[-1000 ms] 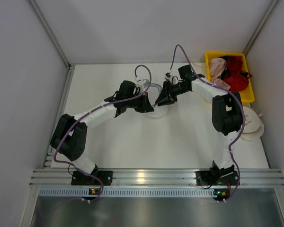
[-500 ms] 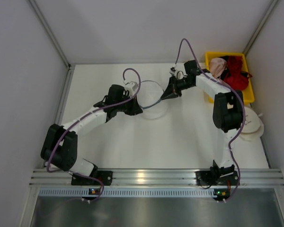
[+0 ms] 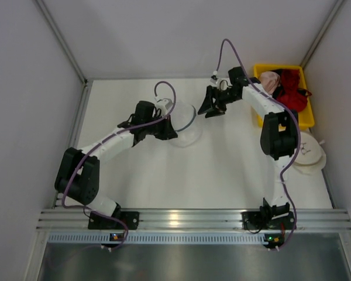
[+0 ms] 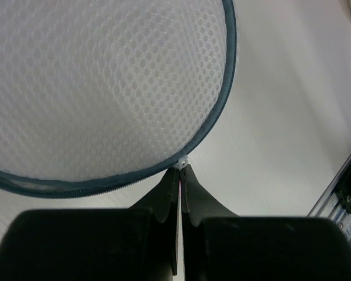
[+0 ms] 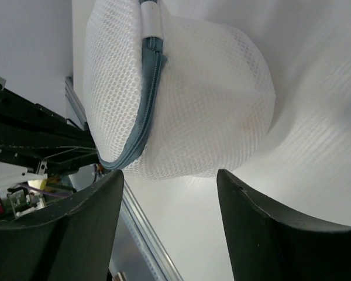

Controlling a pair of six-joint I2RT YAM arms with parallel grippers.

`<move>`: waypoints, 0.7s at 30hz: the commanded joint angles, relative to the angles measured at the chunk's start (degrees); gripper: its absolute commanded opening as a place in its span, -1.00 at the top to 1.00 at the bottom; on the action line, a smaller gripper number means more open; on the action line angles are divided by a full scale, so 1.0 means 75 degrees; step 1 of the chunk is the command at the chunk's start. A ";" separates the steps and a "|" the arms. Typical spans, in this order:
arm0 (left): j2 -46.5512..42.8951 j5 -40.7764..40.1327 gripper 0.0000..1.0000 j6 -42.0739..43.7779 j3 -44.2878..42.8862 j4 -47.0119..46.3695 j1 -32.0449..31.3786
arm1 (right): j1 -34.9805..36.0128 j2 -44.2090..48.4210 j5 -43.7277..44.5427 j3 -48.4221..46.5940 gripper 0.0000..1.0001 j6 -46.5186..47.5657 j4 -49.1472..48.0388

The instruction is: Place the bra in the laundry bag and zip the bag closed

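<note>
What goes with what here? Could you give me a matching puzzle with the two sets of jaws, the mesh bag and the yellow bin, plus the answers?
Things:
1. left jaws
2. right jaws
3. mesh bag
4. yellow bin

States:
A. holds red and pink clothes
B. pinched shut on the bag's rim
C. open, holding nothing
D. white netting with a dark rim

Pairs: 1-B, 2-C, 3-D, 4-A

Bright even light, soft shadows (wrist foregrounds blurred)
</note>
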State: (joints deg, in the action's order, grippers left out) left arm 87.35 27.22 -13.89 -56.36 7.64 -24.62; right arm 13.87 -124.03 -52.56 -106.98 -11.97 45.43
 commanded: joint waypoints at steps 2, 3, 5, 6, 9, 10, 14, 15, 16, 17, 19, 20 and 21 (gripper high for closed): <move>0.0388 0.0191 1.00 -0.0409 -0.0606 -0.0643 -0.0314 | -0.0266 0.0739 0.0504 -0.0116 -0.25 0.0926 0.0996; 0.0470 0.0156 1.00 -0.0445 -0.0676 -0.0702 -0.0384 | -0.0302 0.0844 0.0457 0.0105 -0.25 0.0986 0.1102; 0.0646 0.0190 1.00 -0.0585 -0.0817 -0.0923 -0.0607 | -0.0314 0.1184 0.0165 0.0538 -0.25 0.0975 0.1220; 0.0704 0.0167 1.00 -0.0609 -0.0864 -0.0948 -0.0735 | -0.0302 0.1383 0.0024 0.0704 -0.26 0.0870 0.1150; 0.0985 0.0109 1.00 -0.0749 -0.1145 -0.1192 -0.0970 | -0.0232 0.1607 -0.0410 0.1348 -0.30 0.0203 0.0577; 0.1137 0.0085 1.00 -0.0796 -0.1215 -0.1229 -0.1017 | -0.0197 0.1596 -0.0608 0.1443 -0.30 0.0073 0.0448; 0.1454 0.0062 1.00 -0.0902 -0.1660 -0.1288 -0.1263 | 0.0119 0.1350 -0.0867 0.1596 -0.27 -0.0360 0.0072; 0.1478 0.0027 1.00 -0.0902 -0.1673 -0.1323 -0.1345 | 0.0154 0.1199 -0.0902 0.1584 -0.26 -0.0431 -0.0091; 0.1548 -0.0008 1.00 -0.0902 -0.1696 -0.1370 -0.1381 | 0.0201 0.1128 -0.0938 0.1549 -0.24 -0.0501 -0.0150; 0.1572 -0.0043 1.00 -0.0902 -0.1755 -0.1370 -0.1404 | 0.0260 0.1034 -0.0926 0.1433 -0.23 -0.0525 -0.0163; 0.1630 -0.0079 1.00 -0.0890 -0.1790 -0.1370 -0.1451 | 0.0307 0.0823 -0.0903 0.1350 -0.19 -0.0584 -0.0291; 0.1642 -0.0091 1.00 -0.0867 -0.1767 -0.1370 -0.1451 | 0.0342 0.0776 -0.0903 0.1315 -0.14 -0.0677 -0.0350; 0.1642 -0.0114 1.00 -0.0855 -0.1697 -0.1370 -0.1463 | 0.0366 0.0694 -0.0914 0.1303 -0.08 -0.0713 -0.0466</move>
State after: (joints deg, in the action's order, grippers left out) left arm 99.39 27.00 -19.88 -67.31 1.26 -35.29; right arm 15.86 -116.95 -57.76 -94.94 -15.22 46.15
